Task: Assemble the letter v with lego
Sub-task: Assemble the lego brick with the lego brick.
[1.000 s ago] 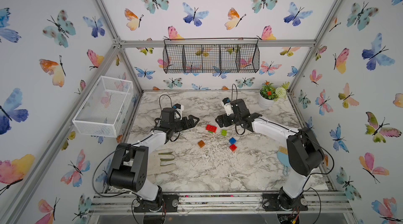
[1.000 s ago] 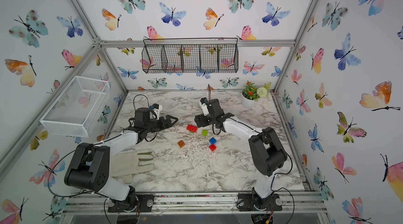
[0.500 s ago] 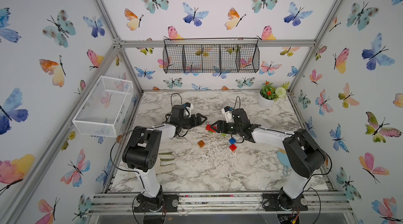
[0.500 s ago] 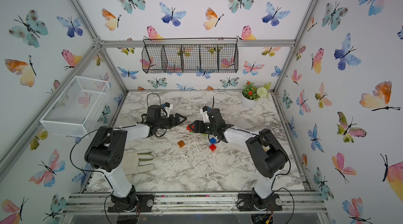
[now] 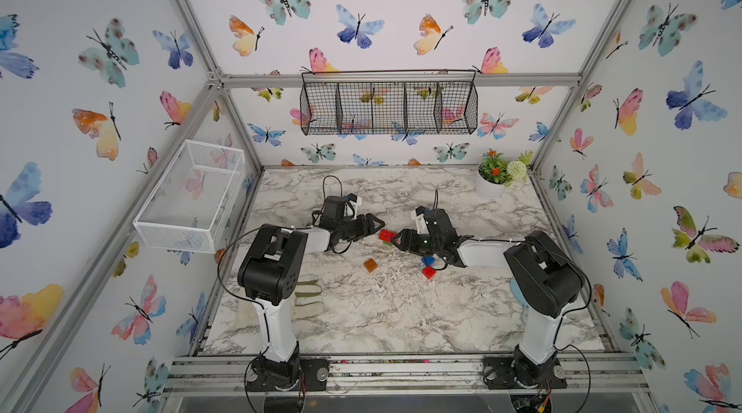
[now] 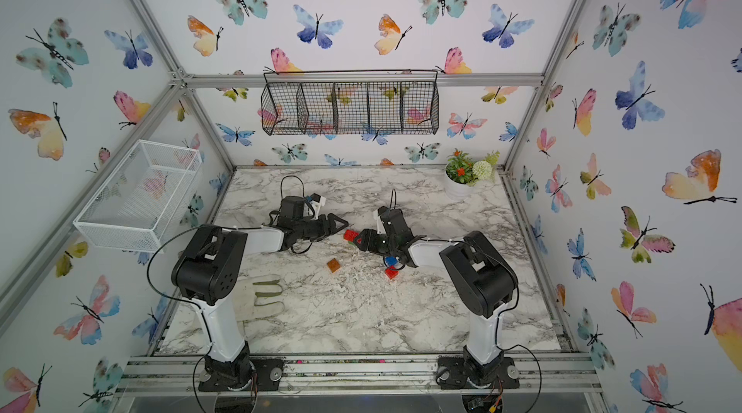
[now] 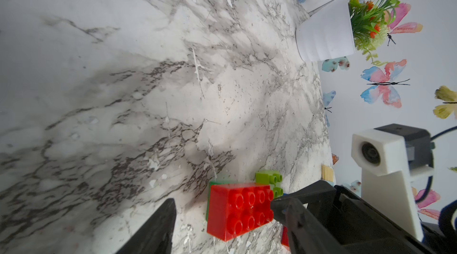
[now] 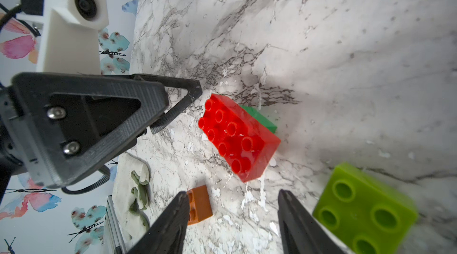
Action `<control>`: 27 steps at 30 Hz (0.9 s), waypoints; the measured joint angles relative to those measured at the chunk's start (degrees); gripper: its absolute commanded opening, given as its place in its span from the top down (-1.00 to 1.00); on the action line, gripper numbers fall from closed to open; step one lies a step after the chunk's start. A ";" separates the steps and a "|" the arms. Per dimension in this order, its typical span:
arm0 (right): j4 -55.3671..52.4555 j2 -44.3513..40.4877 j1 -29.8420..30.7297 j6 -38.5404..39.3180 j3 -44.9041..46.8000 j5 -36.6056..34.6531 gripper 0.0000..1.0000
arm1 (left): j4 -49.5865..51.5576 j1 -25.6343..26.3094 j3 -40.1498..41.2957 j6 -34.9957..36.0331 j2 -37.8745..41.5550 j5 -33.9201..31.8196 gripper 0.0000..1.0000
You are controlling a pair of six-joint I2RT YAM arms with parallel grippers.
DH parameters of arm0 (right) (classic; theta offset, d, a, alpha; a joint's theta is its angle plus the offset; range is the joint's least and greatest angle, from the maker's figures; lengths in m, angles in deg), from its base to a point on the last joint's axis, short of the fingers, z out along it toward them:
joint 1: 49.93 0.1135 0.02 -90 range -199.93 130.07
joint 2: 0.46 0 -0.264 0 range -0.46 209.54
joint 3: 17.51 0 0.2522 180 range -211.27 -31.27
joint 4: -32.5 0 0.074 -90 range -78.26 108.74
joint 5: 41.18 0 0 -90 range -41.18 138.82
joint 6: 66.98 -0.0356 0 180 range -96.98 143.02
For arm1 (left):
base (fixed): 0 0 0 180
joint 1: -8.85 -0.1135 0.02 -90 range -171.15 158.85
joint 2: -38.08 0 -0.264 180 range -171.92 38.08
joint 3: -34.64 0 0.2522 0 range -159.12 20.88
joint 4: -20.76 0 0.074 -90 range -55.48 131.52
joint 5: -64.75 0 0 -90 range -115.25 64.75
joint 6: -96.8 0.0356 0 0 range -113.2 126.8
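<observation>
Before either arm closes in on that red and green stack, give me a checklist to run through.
The long red brick sits on the dark green brick: ok.
The left gripper is open, nothing held: ok.
The right gripper is open, nothing held: ok.
The lime green brick clear of the right gripper: cannot tell, it lies close beside one finger.
Room between the grippers: not ok, they nearly meet at the long red brick.
The orange brick lies loose on the table: ok.

Marble table (image 5: 361, 322): scattered lego (image 5: 370, 265), glove (image 6: 263, 302), potted plant (image 5: 488, 188).
</observation>
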 measured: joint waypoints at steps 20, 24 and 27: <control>1.46 7.10 -1.05 0.20 -6.10 -1.01 0.04 | -1.90 0.55 2.16 0.50 -2.21 0.98 0.10; 0.42 7.37 -1.31 1.62 -6.95 -0.52 0.10 | -3.65 0.55 3.08 0.50 -2.21 1.16 0.12; -0.63 7.80 -1.44 2.89 -7.93 -0.02 0.18 | -4.74 0.55 3.67 0.46 -2.16 1.16 0.15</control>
